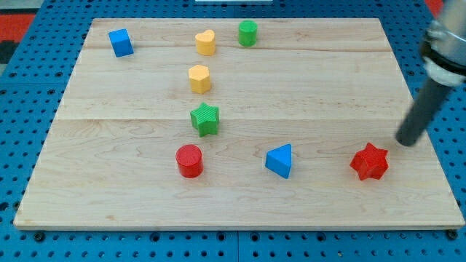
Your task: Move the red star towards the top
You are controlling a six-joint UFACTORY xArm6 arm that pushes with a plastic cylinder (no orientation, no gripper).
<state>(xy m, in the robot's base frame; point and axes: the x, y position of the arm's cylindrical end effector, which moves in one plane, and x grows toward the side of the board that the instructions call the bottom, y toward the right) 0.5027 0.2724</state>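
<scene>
The red star (pixel 369 161) lies on the wooden board (pixel 109 145) at the view's lower right. My dark rod comes down from the view's upper right, and my tip (pixel 406 141) rests on the board just right of and slightly above the red star, a small gap apart from it.
A blue triangle-like block (pixel 279 161) and a red cylinder (pixel 189 161) lie to the star's left. A green star (pixel 205 119) sits mid-board. A yellow block (pixel 199 78), a yellow heart (pixel 206 42), a green cylinder (pixel 247 33) and a blue cube (pixel 121 42) lie toward the top.
</scene>
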